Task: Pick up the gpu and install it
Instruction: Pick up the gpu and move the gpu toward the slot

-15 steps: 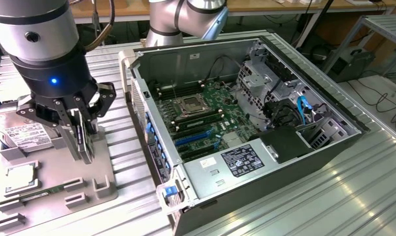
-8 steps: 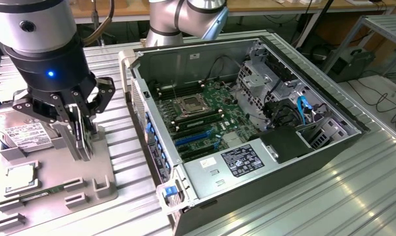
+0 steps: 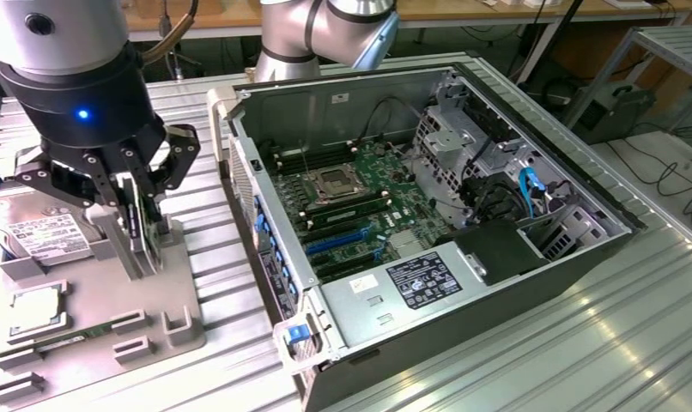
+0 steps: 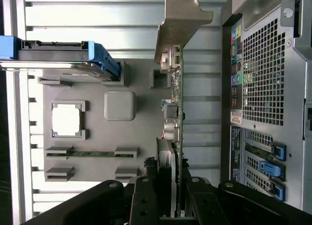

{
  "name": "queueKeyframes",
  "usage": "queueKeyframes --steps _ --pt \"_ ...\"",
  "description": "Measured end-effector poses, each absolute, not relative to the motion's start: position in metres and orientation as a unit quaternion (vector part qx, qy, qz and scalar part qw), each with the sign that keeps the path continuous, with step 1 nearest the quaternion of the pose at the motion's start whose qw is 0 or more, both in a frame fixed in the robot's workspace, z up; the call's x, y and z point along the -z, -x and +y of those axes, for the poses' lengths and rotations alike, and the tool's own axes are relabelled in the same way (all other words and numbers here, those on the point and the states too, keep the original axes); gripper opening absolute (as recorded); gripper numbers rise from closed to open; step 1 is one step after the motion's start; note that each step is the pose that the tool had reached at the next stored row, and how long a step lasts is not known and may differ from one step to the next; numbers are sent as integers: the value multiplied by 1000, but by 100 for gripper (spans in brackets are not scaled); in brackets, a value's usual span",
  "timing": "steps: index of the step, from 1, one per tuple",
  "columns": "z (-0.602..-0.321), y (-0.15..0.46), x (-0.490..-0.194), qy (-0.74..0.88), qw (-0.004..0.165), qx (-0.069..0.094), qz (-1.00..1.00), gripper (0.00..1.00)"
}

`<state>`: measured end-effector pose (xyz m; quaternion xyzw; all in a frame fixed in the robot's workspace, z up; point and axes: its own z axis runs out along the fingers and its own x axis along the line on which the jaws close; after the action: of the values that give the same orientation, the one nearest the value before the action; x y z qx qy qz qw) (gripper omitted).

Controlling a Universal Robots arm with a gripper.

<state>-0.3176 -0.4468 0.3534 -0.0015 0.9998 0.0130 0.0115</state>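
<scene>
Pincer [image 3: 136, 204] hangs over the grey holder tray [image 3: 151, 309] at the exterior view's left, its fingers pinching the gpu [image 3: 143, 233] by its upper edge. The gpu stands on edge directly beneath the pincer, near the hard drive [image 3: 43, 236] and apart from the open computer case [image 3: 323, 103]. In the wrist view it runs edge-on from between the fingers to its silver bracket [image 4: 181, 20].

The gripper [image 4: 170, 188] clasps the gpu [image 4: 176, 113] edge-on along the grey tray's [image 4: 141, 88] edge nearest the computer case [image 4: 263, 79], with the silver bracket [image 4: 181, 20] at the card's far end.
</scene>
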Motion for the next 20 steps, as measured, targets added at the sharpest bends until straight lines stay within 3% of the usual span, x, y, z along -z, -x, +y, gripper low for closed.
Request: queueKeyframes --steps 20 --pt "-447 317 -414 2 11 -13 1000 27"
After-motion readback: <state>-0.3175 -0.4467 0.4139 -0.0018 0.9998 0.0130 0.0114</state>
